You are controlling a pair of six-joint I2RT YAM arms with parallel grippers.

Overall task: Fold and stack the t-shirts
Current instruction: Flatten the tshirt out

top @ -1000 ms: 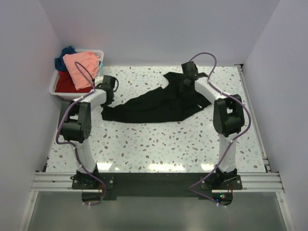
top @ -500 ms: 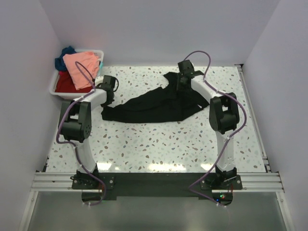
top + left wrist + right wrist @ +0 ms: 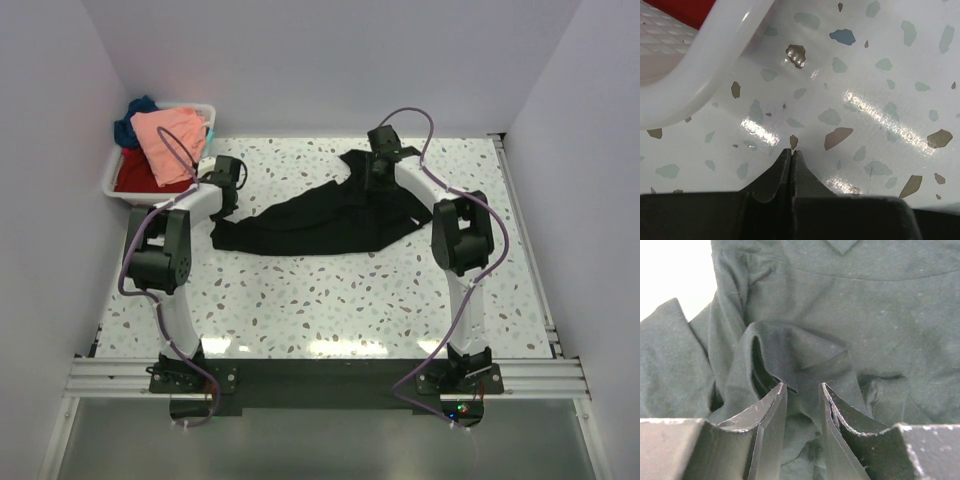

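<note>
1. Jaws of the right claw (image 3: 801, 386) stand part-open with a narrow gap between them. I see nothing clamped in it.
2. I find the black shirt (image 3: 330, 215) lying crumpled and stretched out across the far middle of the table (image 3: 330, 300), not folded.
3. On the wrist view, a raised fold of the black shirt (image 3: 840, 315) stands right at the right claw's tips. More black cloth lies under and beyond the fingers. I cannot tell whether the tips touch the fold.
4. From above, the right claw (image 3: 378, 172) sits over the black shirt's far right part.
5. The left claw (image 3: 791, 151) has its jaws pressed together, holding nothing. It hangs over bare table, just beside the bin (image 3: 705, 70) and near the black shirt's left end.
6. The bin sits at the far left. I note the pink shirt (image 3: 170, 135) draped on top, the red shirt (image 3: 135, 175) beneath it at the near side, and the blue shirt (image 3: 130, 120) at the far-left corner.
</note>
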